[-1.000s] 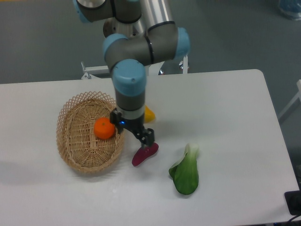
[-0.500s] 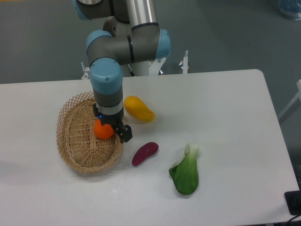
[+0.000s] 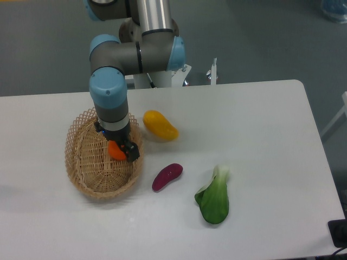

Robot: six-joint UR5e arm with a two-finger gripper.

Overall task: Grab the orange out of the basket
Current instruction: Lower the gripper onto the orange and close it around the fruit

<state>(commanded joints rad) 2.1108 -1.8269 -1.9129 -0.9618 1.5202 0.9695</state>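
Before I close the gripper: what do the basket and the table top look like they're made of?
The basket looks like woven wicker or rattan, light tan and matte; the interlaced strands and open lattice rim show it. The table top looks like a smooth white laminate or painted board with a soft sheen and rounded corners, though the core material can't be told from here.

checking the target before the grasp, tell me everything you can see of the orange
About half of the orange shows: bright orange with smooth-looking skin. The rest is hidden behind the gripper and the wrist above it. It sits inside the basket, toward the right half, apparently resting on the woven floor. The gripper is right over it, one dark finger showing at its right side. Whether the fingers touch it or have closed cannot be told. Its full shape and any stem are out of sight.
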